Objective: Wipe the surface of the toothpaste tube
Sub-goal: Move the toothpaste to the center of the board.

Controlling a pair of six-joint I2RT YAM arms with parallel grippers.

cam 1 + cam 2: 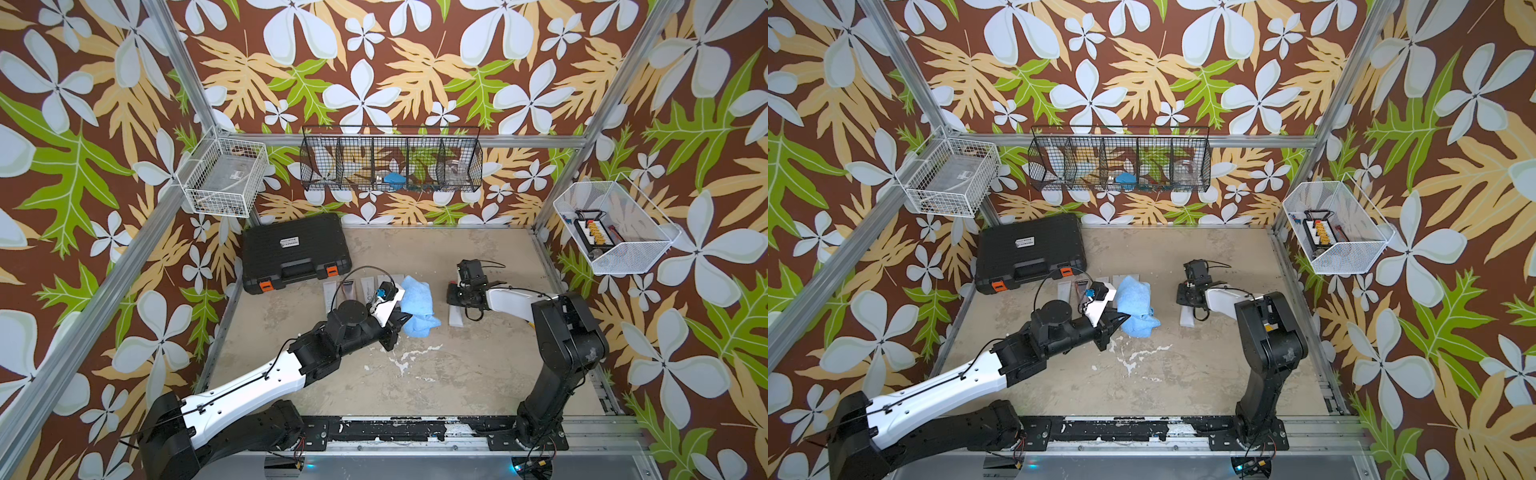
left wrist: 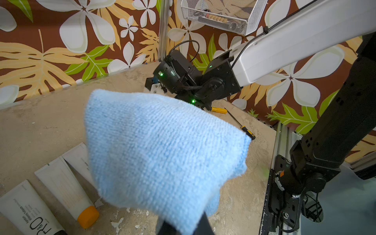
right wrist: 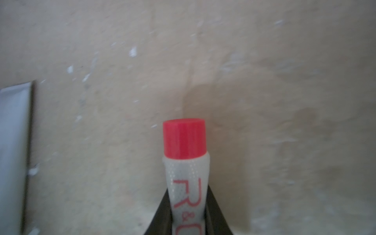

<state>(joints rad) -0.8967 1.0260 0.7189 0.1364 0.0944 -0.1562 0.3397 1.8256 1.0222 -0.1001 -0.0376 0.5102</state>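
Observation:
A white toothpaste tube with a red cap and red lettering sits between the dark jaws of my right gripper, which is shut on its body just behind the cap. In both top views the right gripper is low over the table, right of centre. The tube's tail sticks out from under it toward the front. My left gripper is shut on a light blue cloth, which hangs over its fingers and fills the left wrist view. The cloth is left of the right gripper, with a gap between them.
Several more white tubes lie in a row behind the left wrist, one with an orange cap. The white piece by the right gripper is the held tube's tail. A black case stands at back left. A screwdriver lies near the right arm. Wire baskets hang on the walls.

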